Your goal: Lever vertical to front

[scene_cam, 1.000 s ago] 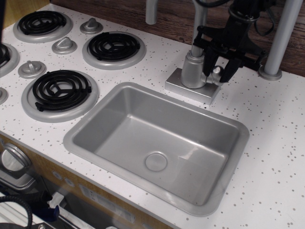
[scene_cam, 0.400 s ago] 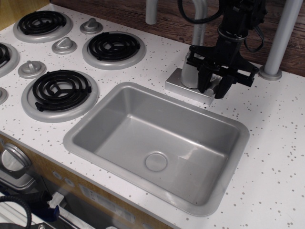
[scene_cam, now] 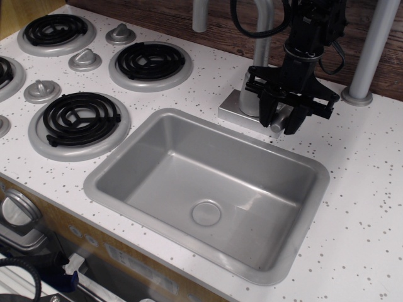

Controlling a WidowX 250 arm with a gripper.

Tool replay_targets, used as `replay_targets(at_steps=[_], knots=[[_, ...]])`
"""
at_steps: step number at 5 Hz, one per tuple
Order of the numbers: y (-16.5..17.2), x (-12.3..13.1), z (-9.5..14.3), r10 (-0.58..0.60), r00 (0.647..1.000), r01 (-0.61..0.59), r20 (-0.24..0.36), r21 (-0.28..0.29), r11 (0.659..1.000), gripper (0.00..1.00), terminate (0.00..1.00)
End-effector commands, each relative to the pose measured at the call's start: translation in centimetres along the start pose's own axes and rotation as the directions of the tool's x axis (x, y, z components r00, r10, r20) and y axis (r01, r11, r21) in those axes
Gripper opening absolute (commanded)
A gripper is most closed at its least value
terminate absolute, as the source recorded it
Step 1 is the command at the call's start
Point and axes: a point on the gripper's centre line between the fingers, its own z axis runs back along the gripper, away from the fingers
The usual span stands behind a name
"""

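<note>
The lever (scene_cam: 281, 122) is a small silver-grey handle on the right side of the faucet base (scene_cam: 234, 108), behind the sink. It tilts forward and down toward the sink. My black gripper (scene_cam: 280, 119) comes down from above, with one finger (scene_cam: 264, 113) on each side of the lever, closed against it. The gripper hides the lever's stub and most of its paddle. The faucet spout column (scene_cam: 261, 38) rises just left of the gripper.
The grey sink basin (scene_cam: 157, 163) with a round drain lies in front. Black stove burners (scene_cam: 150, 61) and small silver knobs (scene_cam: 84, 60) are at the left. A grey post (scene_cam: 371, 56) stands at the right, by the wooden back wall.
My gripper has come down and forward from the upright lever's top. The lever has tipped with it from vertical toward the sink.
</note>
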Motion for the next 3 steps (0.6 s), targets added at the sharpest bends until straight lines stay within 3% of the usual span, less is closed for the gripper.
replay_targets(at_steps=[1,2,3], knots=[[-0.1,1.0,3.9,0.002,0.999,-0.004,0.046,0.033,0.999,1.00,0.00],[-0.5,0.7,5.5,0.014,0.999,-0.017,0.035,0.066,0.998,1.00,0.00],[-0.9,0.4,6.8,0.031,0.999,-0.034,0.033,0.094,0.995,1.00,1.00]])
